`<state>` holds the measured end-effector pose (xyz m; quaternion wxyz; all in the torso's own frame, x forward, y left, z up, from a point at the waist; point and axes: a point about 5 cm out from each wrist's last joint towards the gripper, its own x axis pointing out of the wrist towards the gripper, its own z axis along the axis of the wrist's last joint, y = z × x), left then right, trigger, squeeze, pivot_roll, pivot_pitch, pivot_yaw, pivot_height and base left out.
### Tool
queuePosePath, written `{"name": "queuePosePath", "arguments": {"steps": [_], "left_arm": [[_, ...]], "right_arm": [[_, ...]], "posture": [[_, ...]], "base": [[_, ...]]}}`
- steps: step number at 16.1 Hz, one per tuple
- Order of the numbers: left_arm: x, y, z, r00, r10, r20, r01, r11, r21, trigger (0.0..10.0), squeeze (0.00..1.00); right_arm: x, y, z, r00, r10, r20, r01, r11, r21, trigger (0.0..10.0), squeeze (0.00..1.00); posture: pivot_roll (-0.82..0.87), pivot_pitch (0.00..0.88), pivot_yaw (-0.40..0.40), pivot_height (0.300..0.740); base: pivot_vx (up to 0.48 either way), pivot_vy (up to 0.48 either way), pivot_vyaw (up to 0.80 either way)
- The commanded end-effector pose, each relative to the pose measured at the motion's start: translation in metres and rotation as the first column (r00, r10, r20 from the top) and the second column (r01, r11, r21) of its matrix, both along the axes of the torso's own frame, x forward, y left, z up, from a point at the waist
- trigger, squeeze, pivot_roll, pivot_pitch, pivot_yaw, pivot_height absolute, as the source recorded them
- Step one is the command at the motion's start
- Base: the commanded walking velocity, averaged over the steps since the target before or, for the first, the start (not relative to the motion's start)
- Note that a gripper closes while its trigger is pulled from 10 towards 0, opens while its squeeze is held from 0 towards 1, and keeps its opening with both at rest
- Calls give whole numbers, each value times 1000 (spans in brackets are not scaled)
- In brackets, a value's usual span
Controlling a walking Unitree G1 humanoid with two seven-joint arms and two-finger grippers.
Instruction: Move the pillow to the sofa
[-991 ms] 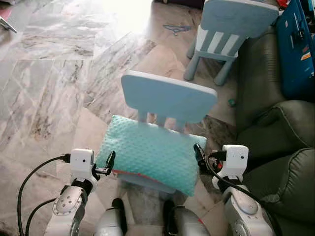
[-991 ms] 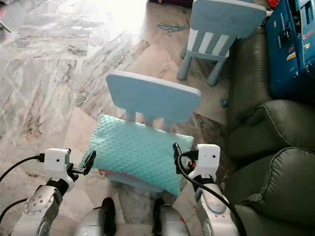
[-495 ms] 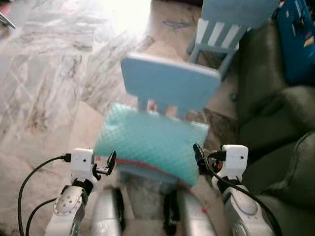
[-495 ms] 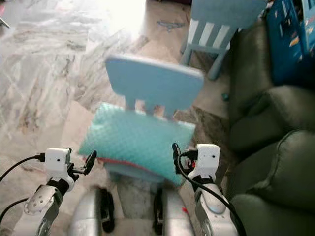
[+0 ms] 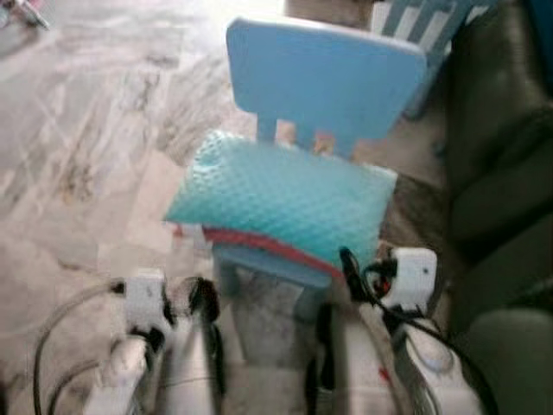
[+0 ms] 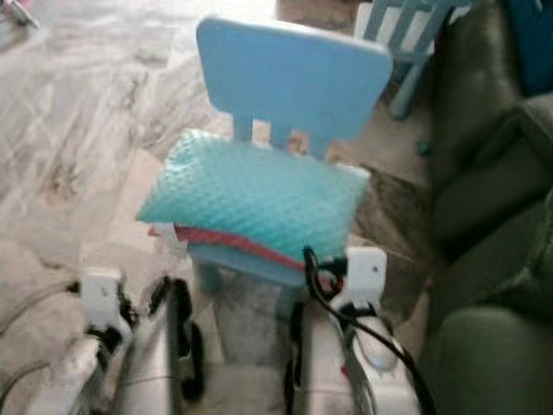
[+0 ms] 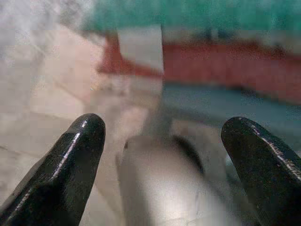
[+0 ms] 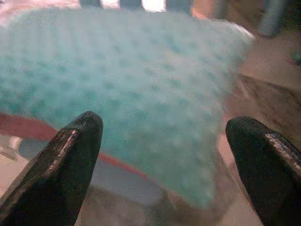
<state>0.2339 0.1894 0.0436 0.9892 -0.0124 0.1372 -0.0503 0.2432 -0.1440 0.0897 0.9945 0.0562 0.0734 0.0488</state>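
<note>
The scene is being viewed downward from the head, blurred. The pillow (image 5: 281,203) on the chair (image 6: 294,73) is being framed closely by the right wrist camera, between spread fingers (image 8: 61,165).

A teal pillow (image 5: 281,201) is covering the small blue chair's (image 5: 324,73) seat, its backrest blocking the far side. Open marble floor (image 5: 82,156) is lying to the left, while a dark sofa (image 5: 497,173) is crowding the right.

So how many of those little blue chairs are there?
2: one light blue plastic chair holding the teal bumpy pillow, another partly visible behind it beside the dark sofa.
</note>
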Motion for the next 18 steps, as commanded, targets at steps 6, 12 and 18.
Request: {"name": "queuePosePath", "arguments": {"steps": [6,12,18], "left_arm": [[7,4,10,999,6,35,-7,1000,23,10000,0],[23,31,19,995,79,68,-83,995,62,10000,0],[58,74,52,967,194,163,-213,971,109,10000,0]], "right_arm": [[-1,-2,-2,1000,-10,-8,11,1000,8,10000,0],[10,-7,7,1000,-19,21,19,1000,7,10000,0],[26,-12,24,997,-8,75,5,999,49,10000,0]], "posture": [[-80,331,-40,560],[-77,334,-41,560],[-80,357,-39,560]], "base": [[0,0,0],[0,0,0],[0,0,0]]}}
